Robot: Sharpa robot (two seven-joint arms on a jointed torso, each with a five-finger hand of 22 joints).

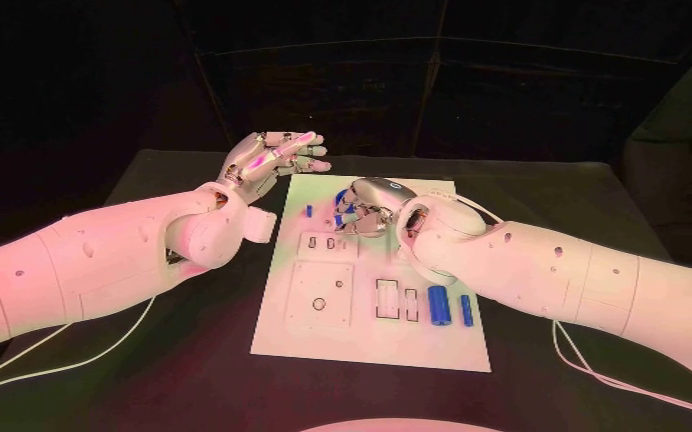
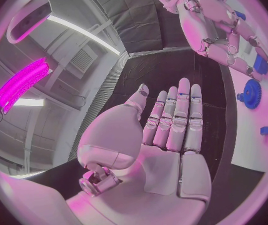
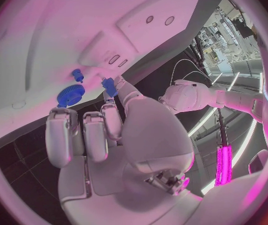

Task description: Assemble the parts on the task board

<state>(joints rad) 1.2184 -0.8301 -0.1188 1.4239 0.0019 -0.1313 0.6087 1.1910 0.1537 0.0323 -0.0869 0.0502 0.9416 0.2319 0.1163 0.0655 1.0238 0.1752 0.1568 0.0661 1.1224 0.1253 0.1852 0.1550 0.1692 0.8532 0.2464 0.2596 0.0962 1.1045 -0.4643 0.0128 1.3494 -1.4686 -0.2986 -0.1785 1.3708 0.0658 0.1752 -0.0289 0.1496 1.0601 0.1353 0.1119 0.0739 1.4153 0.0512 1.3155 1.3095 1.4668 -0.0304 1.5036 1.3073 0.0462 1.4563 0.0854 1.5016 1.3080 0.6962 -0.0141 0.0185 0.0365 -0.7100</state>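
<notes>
The white task board (image 1: 325,337) lies mid-table. My right hand (image 1: 378,204) hovers over its far part and pinches a small blue part (image 3: 109,86) between thumb and a finger, just above the board (image 3: 78,30). Beside that part a blue gear (image 3: 70,95) lies on the board, with a small blue peg (image 3: 78,75) past it. The left wrist view shows the gear (image 2: 252,92) and peg (image 2: 266,130) too. My left hand (image 1: 274,162) is raised at the board's far left corner, palm flat, fingers (image 2: 180,115) straight and apart, holding nothing.
Two blue cylinders (image 1: 437,304) (image 1: 466,310) lie side by side near the board's right edge. Rectangular recesses (image 1: 389,298) and a square plate with a hole (image 1: 320,294) take up the board's middle. Black table (image 1: 173,352) surrounds the board.
</notes>
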